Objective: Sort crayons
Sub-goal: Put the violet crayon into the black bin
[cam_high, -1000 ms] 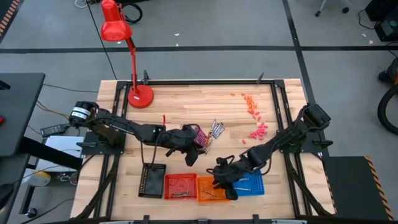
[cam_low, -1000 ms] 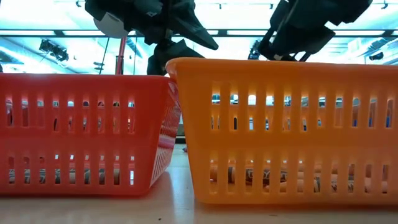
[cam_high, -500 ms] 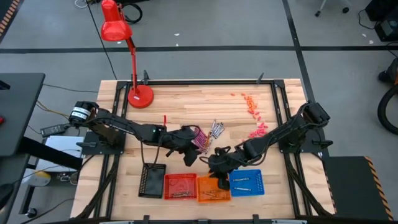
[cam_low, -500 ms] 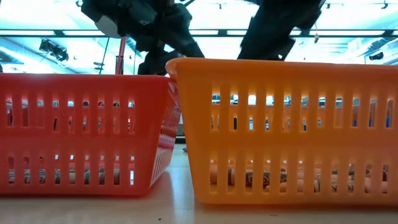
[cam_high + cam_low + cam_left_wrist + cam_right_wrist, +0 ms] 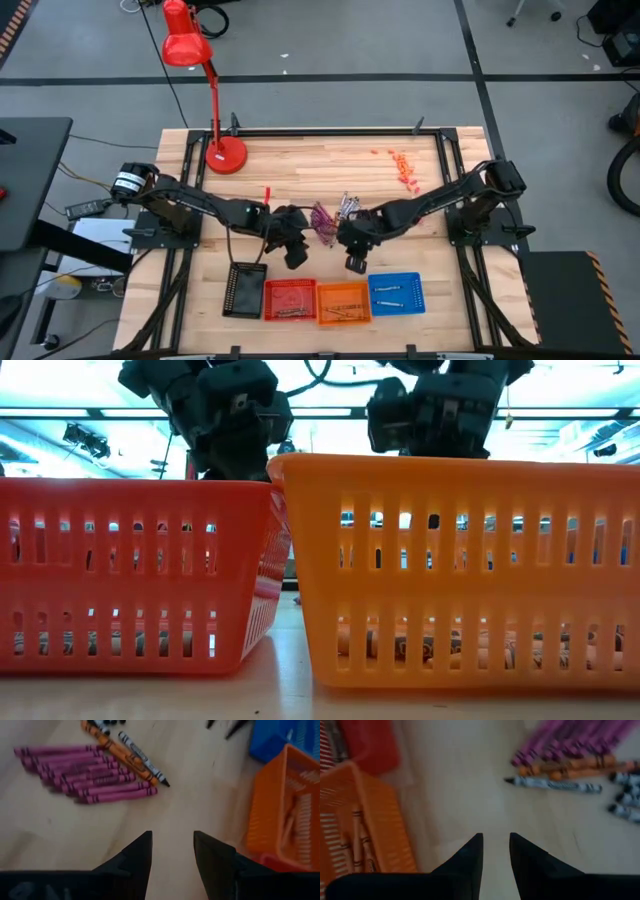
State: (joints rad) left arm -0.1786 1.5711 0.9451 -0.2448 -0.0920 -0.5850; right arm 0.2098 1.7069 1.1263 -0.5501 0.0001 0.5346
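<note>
A: High view first, near edge: what sat there?
B: A black tray (image 5: 244, 290), then red basket (image 5: 289, 299), orange basket (image 5: 343, 302) and blue basket (image 5: 397, 293), some crayons already inside.
A: And the pincers?
B: Left pincer (image 5: 171, 851) spread and empty; right pincer (image 5: 495, 851) slightly parted, empty, both over bare desk (image 5: 330, 160).
A: Beyond them?
B: The loose crayons (image 5: 333, 215), magenta, orange and grey, lay mid-desk between both arms.
</note>
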